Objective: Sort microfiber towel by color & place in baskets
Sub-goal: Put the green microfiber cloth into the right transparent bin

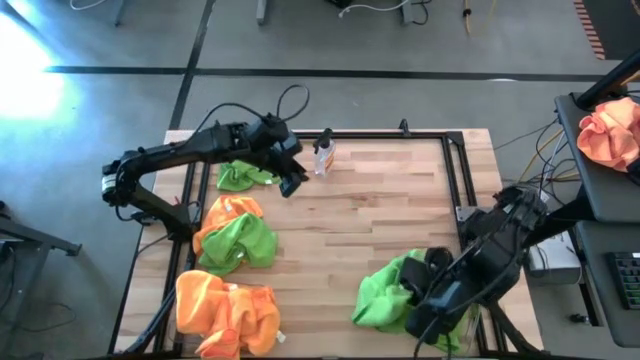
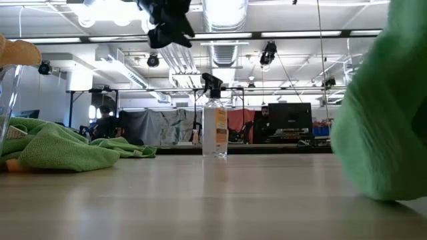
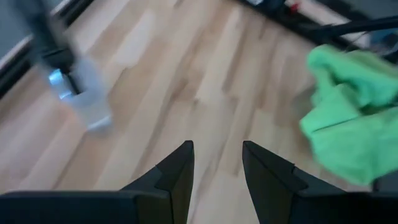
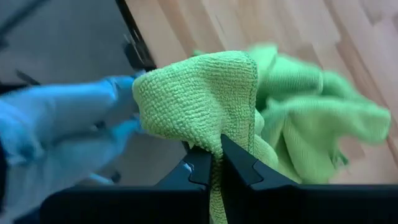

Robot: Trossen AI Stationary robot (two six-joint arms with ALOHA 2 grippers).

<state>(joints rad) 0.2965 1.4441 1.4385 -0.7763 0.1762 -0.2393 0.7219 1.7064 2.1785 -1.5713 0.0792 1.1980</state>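
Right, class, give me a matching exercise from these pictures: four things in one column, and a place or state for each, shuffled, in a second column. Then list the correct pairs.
Things
1. right gripper
2. left gripper
3. spray bottle
4. orange towel pile

Places or states
A. standing upright near the table's far edge
B. jaws apart, holding nothing, above bare wood
C. lying at the table's near left corner
D. jaws pinched on a green towel

Pairs: 1-D, 2-B, 3-A, 4-C

Bright ceiling lights give even illumination; glare whitens the floor at upper left. Left wrist view is motion-blurred; the spray bottle smears.
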